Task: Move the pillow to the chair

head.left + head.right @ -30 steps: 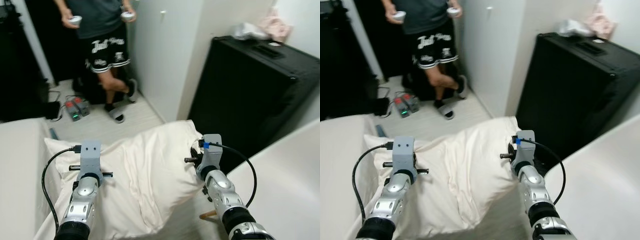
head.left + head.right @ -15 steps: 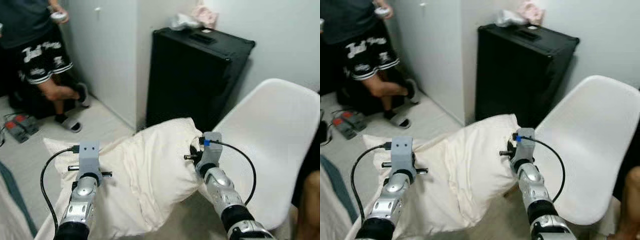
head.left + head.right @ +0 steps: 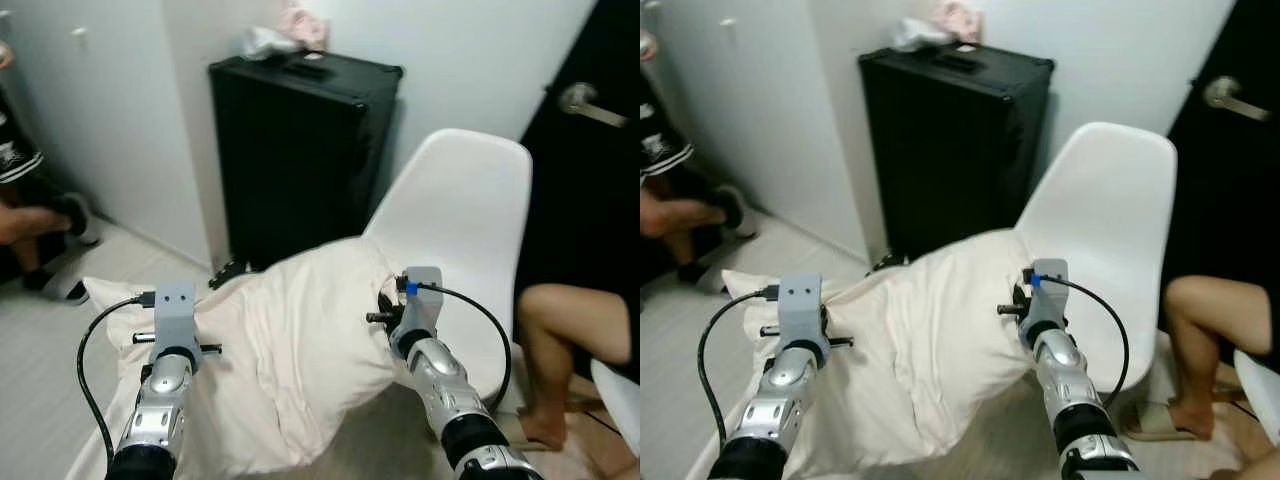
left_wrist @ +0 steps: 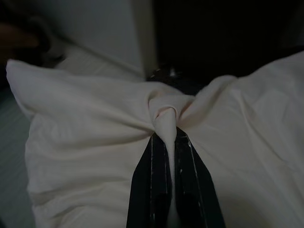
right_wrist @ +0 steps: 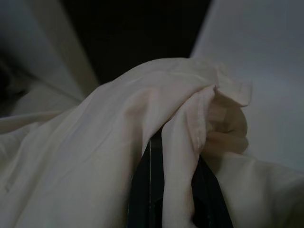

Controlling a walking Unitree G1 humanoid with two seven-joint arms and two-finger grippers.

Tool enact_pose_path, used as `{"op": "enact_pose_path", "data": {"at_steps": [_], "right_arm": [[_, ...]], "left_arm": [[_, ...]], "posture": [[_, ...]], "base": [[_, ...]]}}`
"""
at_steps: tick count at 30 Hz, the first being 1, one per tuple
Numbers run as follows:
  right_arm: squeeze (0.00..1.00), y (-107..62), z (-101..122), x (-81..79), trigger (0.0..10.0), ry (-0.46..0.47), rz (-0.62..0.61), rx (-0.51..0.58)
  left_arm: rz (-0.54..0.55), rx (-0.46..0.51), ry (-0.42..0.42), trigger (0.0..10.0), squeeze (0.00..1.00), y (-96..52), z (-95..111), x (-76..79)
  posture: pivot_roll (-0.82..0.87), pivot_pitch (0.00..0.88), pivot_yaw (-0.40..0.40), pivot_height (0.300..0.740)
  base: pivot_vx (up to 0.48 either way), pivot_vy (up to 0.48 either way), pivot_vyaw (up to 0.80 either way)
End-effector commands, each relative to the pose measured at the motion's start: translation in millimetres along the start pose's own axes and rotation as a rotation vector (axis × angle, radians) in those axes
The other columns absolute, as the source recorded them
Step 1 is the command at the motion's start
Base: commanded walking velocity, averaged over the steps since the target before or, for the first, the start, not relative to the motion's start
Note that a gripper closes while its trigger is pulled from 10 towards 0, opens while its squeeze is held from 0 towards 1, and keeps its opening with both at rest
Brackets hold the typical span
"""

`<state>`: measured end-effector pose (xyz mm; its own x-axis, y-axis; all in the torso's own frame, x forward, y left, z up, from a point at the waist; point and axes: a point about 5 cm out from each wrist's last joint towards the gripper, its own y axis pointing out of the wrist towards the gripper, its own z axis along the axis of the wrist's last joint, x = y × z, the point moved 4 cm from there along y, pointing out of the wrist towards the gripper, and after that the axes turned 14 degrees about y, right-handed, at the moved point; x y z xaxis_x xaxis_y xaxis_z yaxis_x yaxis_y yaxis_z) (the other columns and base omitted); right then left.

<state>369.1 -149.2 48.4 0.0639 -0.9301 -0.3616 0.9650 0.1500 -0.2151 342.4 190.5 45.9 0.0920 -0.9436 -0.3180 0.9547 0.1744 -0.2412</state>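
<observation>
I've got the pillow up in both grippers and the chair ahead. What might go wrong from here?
1. The left gripper pinches only a small twisted fold of the cream fabric pillow; it may slip out.
2. The pillow sags low between the grippers and might catch the white plastic chair at its seat edge.
3. A person's bare leg sits just beside the chair; the right gripper might swing near it.

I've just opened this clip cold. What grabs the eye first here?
A big cream pillow held up between both arms, the left end effector and right end effector each pinching a fold of it. Just behind it on the right stands a white chair, with a tall black case against the wall.
</observation>
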Motion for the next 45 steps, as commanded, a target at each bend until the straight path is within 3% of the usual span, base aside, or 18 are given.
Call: {"op": "enact_pose_path", "data": {"at_steps": [1, 36, 41, 45], "right_arm": [[0.0, 1.6, 4, -4.2, 10.0, 0.007, 0.01, 0.017], [0.0, 2.1, -3, -2.4, 10.0, -0.011, 0.004, -0.024], [0.0, 1.9, -18, -6.8, 10.0, -0.083, 0.021, -0.102], [0.0, 3.0, -15, -8.6, 10.0, -0.073, 0.024, -0.091]], "left_arm": [[-0.018, 0.037, 0.002, 10.0, 0.0, 1.1, 11, 3.9], [0.008, 0.03, 0.003, 10.0, 0.0, -0.9, 5, -2.8], [-0.006, 0.026, -0.03, 10.0, 0.0, -3.1, 3, 0.3], [0.014, 0.037, -0.022, 10.0, 0.0, -3.6, 5, -1.7]], "posture": [[-0.02, 0.047, -0.03, 0.74], [-0.01, 0.044, -0.051, 0.74], [-0.02, 0.056, -0.058, 0.74], [-0.02, 0.061, -0.059, 0.74]], "base": [[0.0, 0.0, -0.8], [0.0, 0.0, -0.8], [0.0, 0.0, 0.0], [0.0, 0.0, 0.0]]}}
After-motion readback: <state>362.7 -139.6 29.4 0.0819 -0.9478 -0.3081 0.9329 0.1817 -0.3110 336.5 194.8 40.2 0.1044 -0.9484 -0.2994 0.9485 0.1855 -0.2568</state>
